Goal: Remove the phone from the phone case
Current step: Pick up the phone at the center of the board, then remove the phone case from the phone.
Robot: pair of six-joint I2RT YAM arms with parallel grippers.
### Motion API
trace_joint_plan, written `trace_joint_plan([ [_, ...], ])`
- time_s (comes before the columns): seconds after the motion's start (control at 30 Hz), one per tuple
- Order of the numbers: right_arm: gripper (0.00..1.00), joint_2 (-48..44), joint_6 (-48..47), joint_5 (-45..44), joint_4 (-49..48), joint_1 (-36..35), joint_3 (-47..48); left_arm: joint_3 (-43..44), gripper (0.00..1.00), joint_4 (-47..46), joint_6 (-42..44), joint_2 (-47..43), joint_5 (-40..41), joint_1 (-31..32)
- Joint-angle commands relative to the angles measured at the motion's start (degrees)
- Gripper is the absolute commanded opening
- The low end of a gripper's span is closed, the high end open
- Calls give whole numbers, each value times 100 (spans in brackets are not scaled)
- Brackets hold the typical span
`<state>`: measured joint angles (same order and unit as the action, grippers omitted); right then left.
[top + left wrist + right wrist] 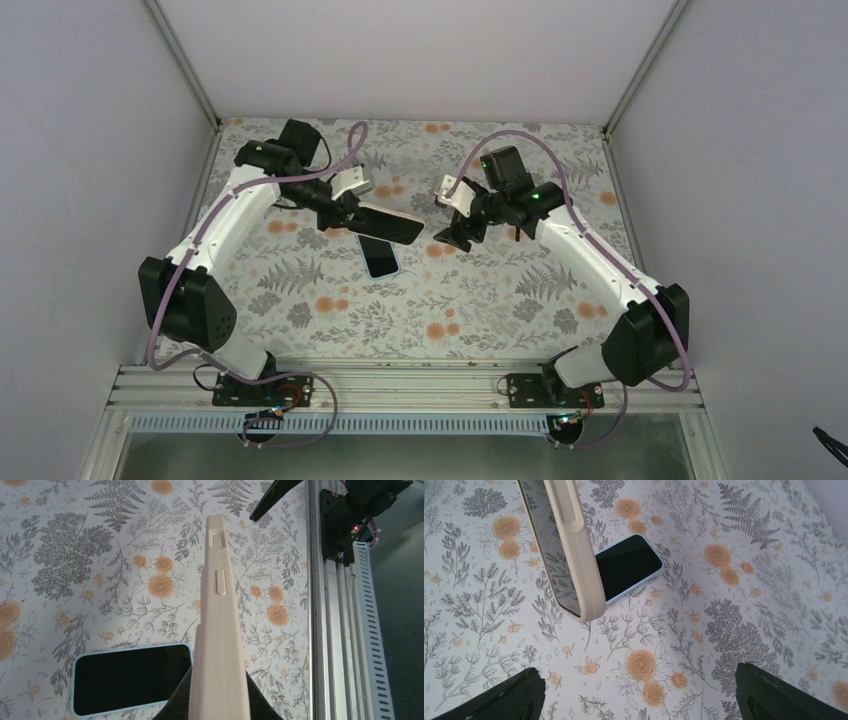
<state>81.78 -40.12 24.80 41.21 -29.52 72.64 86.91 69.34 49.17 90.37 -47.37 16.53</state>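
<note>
My left gripper (340, 215) is shut on one end of a beige phone case (385, 224) and holds it above the table, edge-up, in the left wrist view (218, 630). The dark fingers (177, 705) press on both sides of it. In the right wrist view the case (574, 555) has a glossy face that reflects the floral cloth. A light-blue phone (380, 257) lies flat, screen up, on the table just under the case; it also shows in the left wrist view (130, 677) and the right wrist view (626, 567). My right gripper (455, 232) is open and empty, right of the case, its jaws wide apart (639, 695).
The table is covered by a floral cloth (480, 300). An aluminium rail (330, 630) runs along the near edge, with a black arm base (360, 510) on it. Grey walls (90, 150) close in the left, right and back.
</note>
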Motion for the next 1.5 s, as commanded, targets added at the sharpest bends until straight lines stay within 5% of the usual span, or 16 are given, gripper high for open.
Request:
trace_joint_plan([
  [0.0,94,-86,363,351,-250,111,-189,-131,2,-281,-71,-110,-131,54],
  [1.47,91,1099,735,-656,-1160,342,650,167,2,-171,-195,82,-221,569],
])
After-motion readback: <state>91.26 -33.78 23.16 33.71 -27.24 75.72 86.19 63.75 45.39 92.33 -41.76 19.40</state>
